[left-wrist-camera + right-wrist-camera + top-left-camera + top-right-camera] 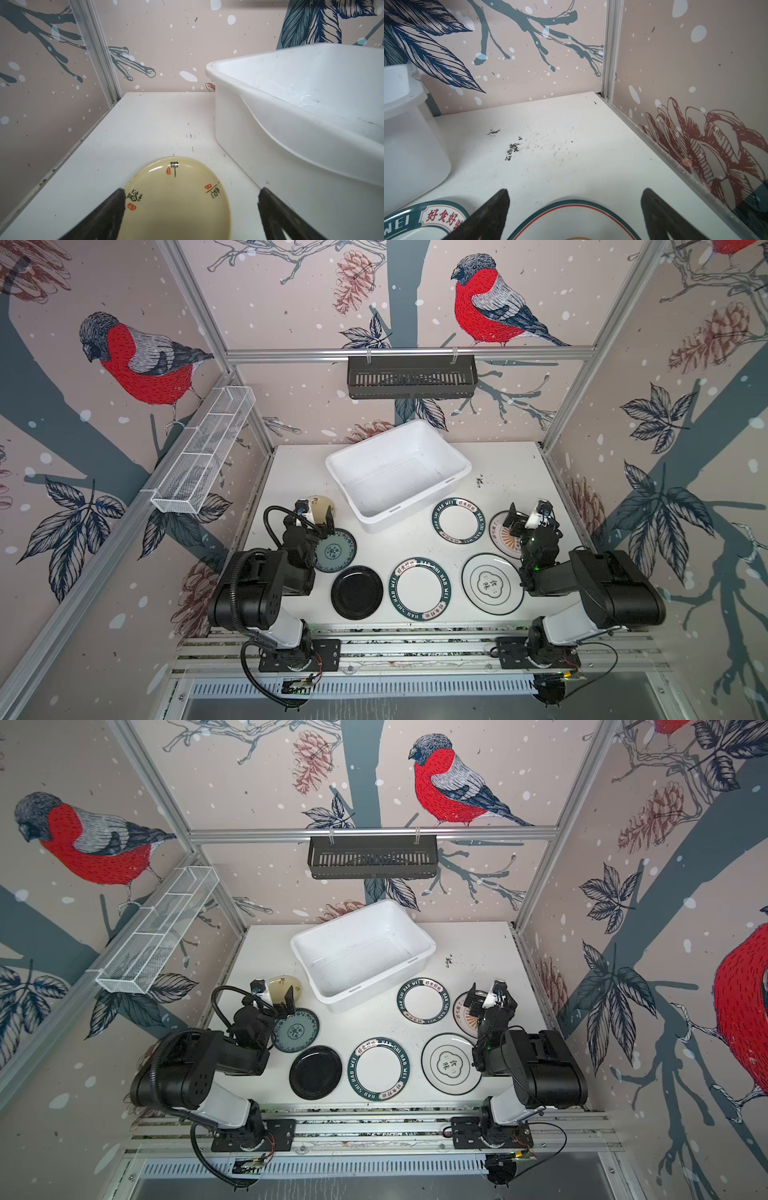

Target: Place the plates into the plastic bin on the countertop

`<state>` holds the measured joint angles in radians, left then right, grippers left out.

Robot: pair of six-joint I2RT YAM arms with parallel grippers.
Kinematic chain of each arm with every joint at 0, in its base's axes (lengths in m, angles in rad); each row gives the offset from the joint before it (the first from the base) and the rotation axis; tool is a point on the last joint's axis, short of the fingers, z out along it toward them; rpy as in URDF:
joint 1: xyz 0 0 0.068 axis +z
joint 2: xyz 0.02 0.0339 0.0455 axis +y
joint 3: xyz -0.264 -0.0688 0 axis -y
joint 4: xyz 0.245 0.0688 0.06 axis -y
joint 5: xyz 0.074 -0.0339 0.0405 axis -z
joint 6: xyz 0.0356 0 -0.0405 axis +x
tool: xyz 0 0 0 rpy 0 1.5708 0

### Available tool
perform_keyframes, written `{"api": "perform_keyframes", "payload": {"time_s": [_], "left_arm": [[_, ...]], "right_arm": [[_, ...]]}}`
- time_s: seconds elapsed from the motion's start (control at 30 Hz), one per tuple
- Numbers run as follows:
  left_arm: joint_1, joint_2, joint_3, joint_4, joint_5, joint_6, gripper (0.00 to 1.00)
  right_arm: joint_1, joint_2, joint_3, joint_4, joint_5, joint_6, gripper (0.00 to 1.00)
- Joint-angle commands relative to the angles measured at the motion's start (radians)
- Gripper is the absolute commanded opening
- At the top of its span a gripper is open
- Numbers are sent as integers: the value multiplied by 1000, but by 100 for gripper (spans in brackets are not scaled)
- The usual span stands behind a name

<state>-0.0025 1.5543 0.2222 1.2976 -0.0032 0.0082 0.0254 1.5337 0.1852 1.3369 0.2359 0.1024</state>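
Now, front row: glossy black plate, lettered plate and emblem plate, flat on the countertop, side by side, untouched.
Next back, left: teal floral plate, partly hidden under the left wrist, on the base side of the fingers.
Left gripper: spread wide, holding nothing, poised just above the pale yellow plate.
Key relation: yellow plate right under and between the left fingertips in the wrist view. Round, so no long axis to line up. Looks like a straight drop and a pinch on the rim.
Right gripper: gaping too, empty, hovering over the orange-sunburst plate, with that plate's far rim showing between the fingertips.
Second lettered plate: just beside the sunburst, on the bin side.
Nearer arm: left for yellow, teal and black; right for sunburst, emblem and second lettered plate.
Plastic bin: beyond the plates, mid-counter, set askew, near the yellow plate but apart from it. Probably a short carry for the left arm.
Bin contents: nothing, just a bare scuffed floor. All seven plates out on the counter.
Up on the rails: black slotted basket at the back and wire-mesh basket on the left side, nothing visible inside.
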Motion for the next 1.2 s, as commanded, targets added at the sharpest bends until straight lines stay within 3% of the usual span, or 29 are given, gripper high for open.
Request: {"api": "perform_keyframes", "payload": {"time_s": [0.0, 1.17], "left_arm": [[-1, 0, 1, 22, -3, 4, 99], [8, 0, 6, 16, -4, -10, 99]], "right_arm": [[2, 1, 4, 10, -1, -6, 99], [1, 1, 3, 10, -1, -6, 99]]}}
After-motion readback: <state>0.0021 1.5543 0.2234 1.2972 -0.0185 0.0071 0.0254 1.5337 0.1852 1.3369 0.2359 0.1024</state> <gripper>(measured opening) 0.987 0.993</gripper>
